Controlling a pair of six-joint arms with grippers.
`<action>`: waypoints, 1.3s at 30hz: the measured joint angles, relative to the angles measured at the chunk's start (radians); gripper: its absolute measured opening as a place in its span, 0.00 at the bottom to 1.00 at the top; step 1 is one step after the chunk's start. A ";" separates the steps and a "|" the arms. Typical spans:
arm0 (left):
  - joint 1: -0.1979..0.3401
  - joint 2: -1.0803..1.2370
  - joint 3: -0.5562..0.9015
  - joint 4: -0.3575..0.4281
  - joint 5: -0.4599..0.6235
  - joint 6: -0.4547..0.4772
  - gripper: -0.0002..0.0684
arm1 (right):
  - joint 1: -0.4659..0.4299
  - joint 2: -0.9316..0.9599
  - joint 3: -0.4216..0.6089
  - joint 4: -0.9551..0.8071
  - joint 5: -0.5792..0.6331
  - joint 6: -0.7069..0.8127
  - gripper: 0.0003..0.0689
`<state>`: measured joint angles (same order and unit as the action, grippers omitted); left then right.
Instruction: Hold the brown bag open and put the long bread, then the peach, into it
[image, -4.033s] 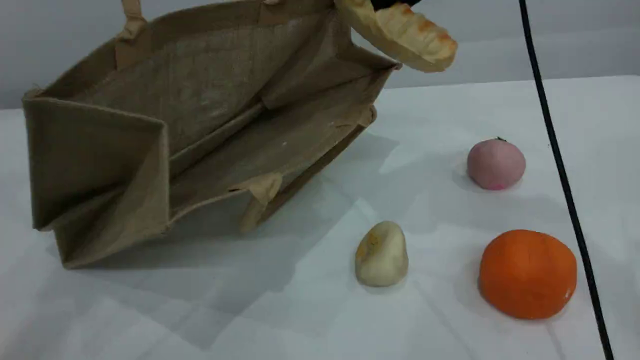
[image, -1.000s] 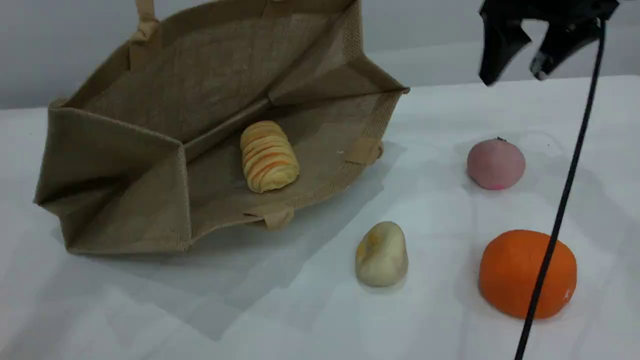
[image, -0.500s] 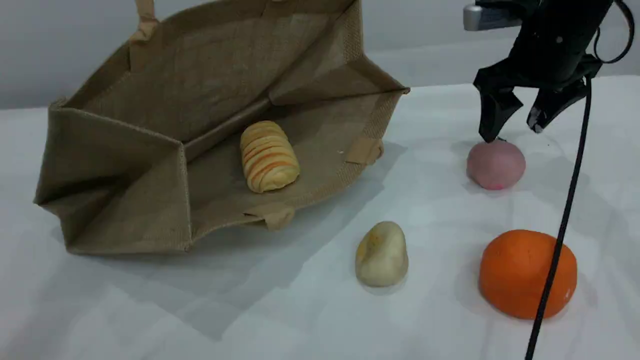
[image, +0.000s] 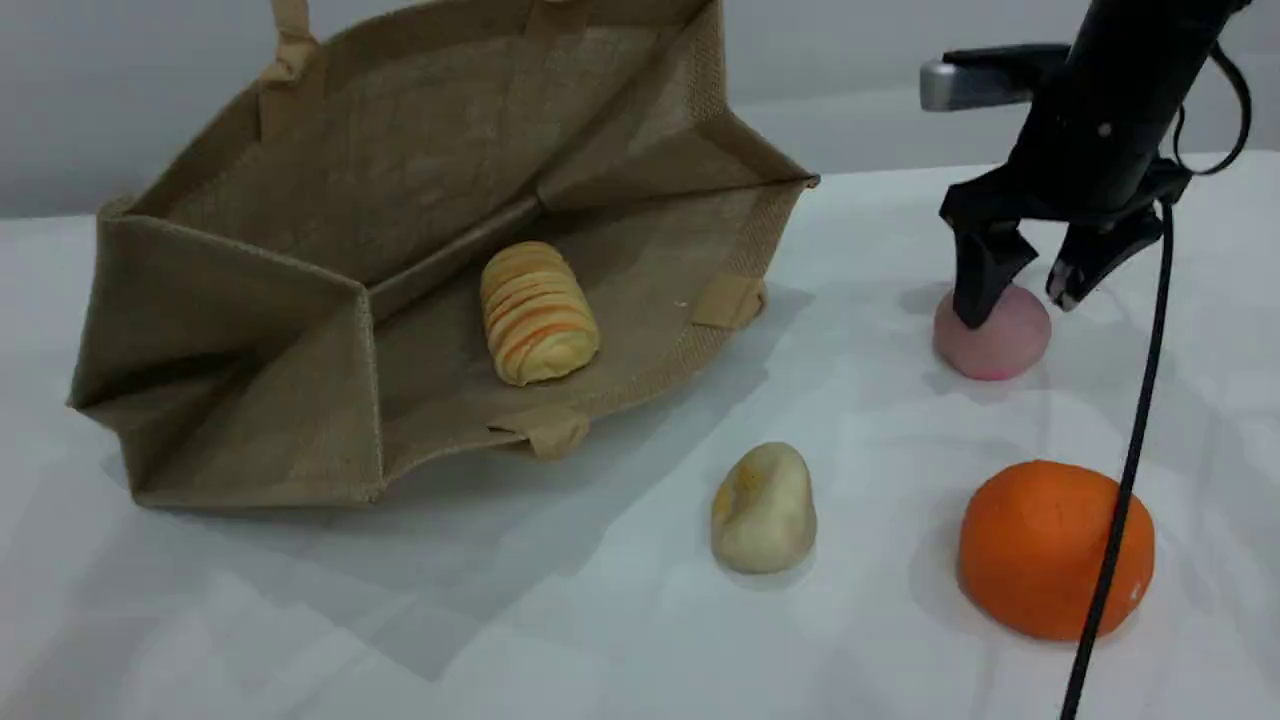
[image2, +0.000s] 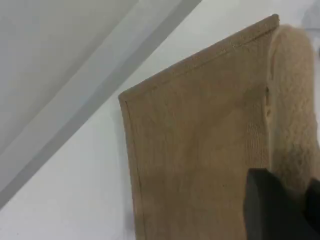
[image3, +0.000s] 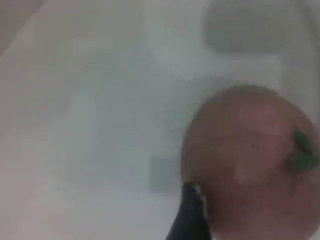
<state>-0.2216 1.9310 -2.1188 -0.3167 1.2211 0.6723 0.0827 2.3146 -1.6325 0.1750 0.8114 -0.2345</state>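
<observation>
Sitting on the left of the table (image: 620, 640), the bag (image: 250, 320) gapes wide with the bread (image: 538, 312) lying inside on its lower wall. Left gripper (image2: 280, 210) is clamped shut at the bag's upper edge by the handle (image2: 297, 110), holding it up. Over on the right, the right gripper (image: 1020, 300) has its jaws spread wide around the peach (image: 995, 342), one fingertip (image3: 189, 215) touching its side, nothing gripped yet. Orange (image: 1050, 545) and a pale lump (image: 764, 508) sit nearer the camera.
</observation>
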 joint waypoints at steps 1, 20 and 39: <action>0.000 0.000 0.000 0.000 0.000 0.000 0.14 | 0.001 0.004 0.000 0.011 0.002 -0.006 0.74; 0.000 0.000 0.000 -0.001 0.000 0.000 0.14 | 0.008 -0.039 0.001 -0.102 0.112 0.006 0.03; 0.000 0.000 0.000 -0.001 0.000 0.000 0.14 | 0.094 -0.495 0.371 0.156 -0.260 -0.165 0.03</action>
<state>-0.2216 1.9310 -2.1188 -0.3176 1.2211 0.6723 0.1767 1.8198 -1.2616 0.3312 0.5510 -0.3997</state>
